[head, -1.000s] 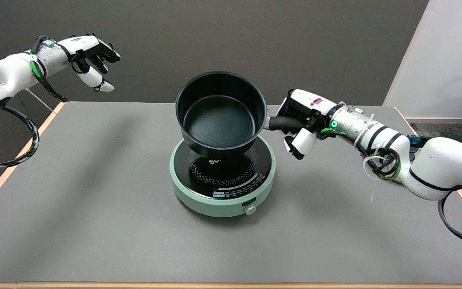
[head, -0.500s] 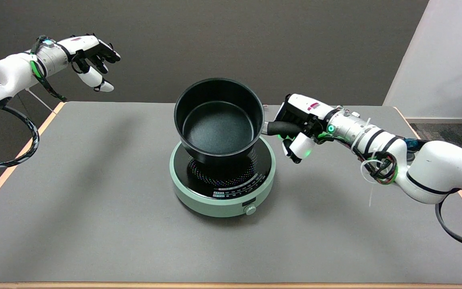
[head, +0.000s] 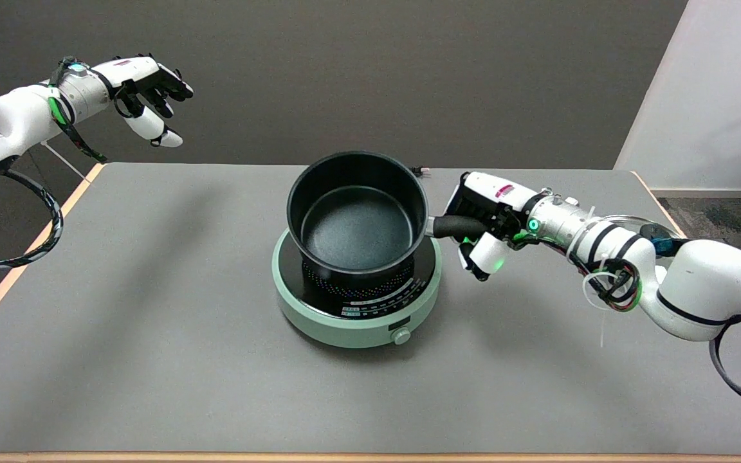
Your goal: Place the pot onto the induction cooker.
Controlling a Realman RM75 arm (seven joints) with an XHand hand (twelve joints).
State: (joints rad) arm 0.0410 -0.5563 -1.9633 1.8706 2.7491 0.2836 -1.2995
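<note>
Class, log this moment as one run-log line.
phase: placing | right hand: holds pot handle | pot: over cooker, still being lowered | table: bears cooker | next: lower pot onto cooker

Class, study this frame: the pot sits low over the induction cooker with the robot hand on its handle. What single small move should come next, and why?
Probably lower the pot further and keep hold of the handle. The pot looks level but is still held above the induction cooker, not yet set down.

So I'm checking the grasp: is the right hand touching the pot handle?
Touching: the head view shows the right hand wrapped around the pot handle.
</note>
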